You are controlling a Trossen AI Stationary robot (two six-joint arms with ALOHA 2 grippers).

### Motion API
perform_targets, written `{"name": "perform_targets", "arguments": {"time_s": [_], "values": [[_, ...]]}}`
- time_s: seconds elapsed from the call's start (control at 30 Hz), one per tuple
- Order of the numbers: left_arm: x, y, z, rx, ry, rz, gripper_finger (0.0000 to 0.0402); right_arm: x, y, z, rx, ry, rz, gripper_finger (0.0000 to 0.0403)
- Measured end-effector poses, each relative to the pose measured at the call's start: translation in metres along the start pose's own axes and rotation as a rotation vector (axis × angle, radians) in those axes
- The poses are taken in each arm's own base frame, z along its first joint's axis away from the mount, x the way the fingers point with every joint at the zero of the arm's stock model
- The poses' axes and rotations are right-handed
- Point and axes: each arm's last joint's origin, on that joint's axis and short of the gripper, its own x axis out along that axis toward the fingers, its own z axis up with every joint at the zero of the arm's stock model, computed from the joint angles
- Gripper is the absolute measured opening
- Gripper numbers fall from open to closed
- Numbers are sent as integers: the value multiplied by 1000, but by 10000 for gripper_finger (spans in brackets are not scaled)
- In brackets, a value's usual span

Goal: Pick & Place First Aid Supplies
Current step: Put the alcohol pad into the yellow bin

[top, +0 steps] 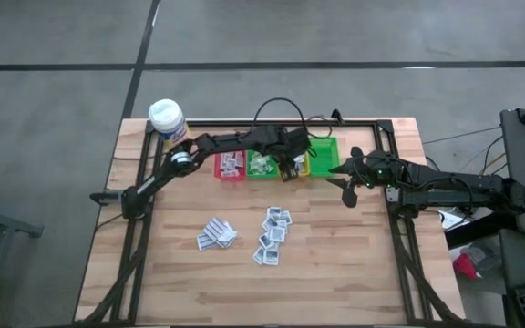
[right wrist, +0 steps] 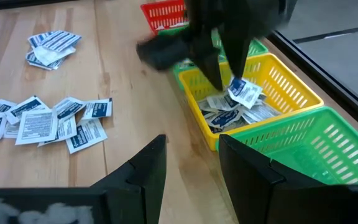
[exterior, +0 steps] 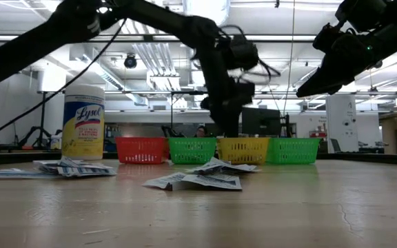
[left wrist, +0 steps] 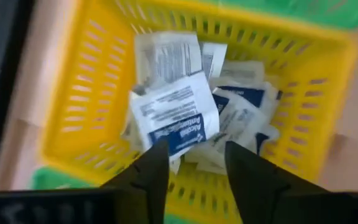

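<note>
Wooden planks make up the table (top: 335, 273), and from above I count four bins in a row at its far edge: one red bin (top: 230, 166), a green bin (top: 262, 166), the yellow bin (top: 295, 167) and a second green bin (top: 324, 153). My left gripper (top: 290, 169) hangs over the yellow one. My right gripper (top: 350, 189) waits just past the last green bin. Nearer the front lie two heaps of loose sachets (top: 273, 235), one straight out from my left claw, the other (top: 216, 234) off to its side. One white-capped bottle (top: 167, 118) stands at the far corner.

From table height, my left gripper (exterior: 227, 127) hangs just above the yellow bin (exterior: 242, 150), and my right gripper (exterior: 309, 88) floats higher, beside it.

Through my left wrist, my fingers (left wrist: 151, 177) stand apart with nothing between them; right below them a sachet with a blue label (left wrist: 174, 117) lies atop several others in the yellow bin (left wrist: 73, 93). I cannot count them all.

Through my right wrist, my right fingers (right wrist: 140, 171) are spread and empty, pointing toward the yellow bin (right wrist: 291, 84), where my left gripper (right wrist: 225, 71) hangs over a sachet (right wrist: 246, 93).
</note>
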Motion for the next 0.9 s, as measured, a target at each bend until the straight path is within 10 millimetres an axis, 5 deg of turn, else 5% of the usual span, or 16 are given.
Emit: {"name": "perform_targets", "arguments": {"time_s": [0.23,0.47,0.9], "values": [[-67,3,1,-151,-54,-24,172,0,0,0,0,0,4,146],[-122,-16,-9,-276,-94,-70,172,0,4,0,0,6,134,146],[-142,-105,-95,-357,-248,-104,172,-3,23,3,-40,17,441,146]]}}
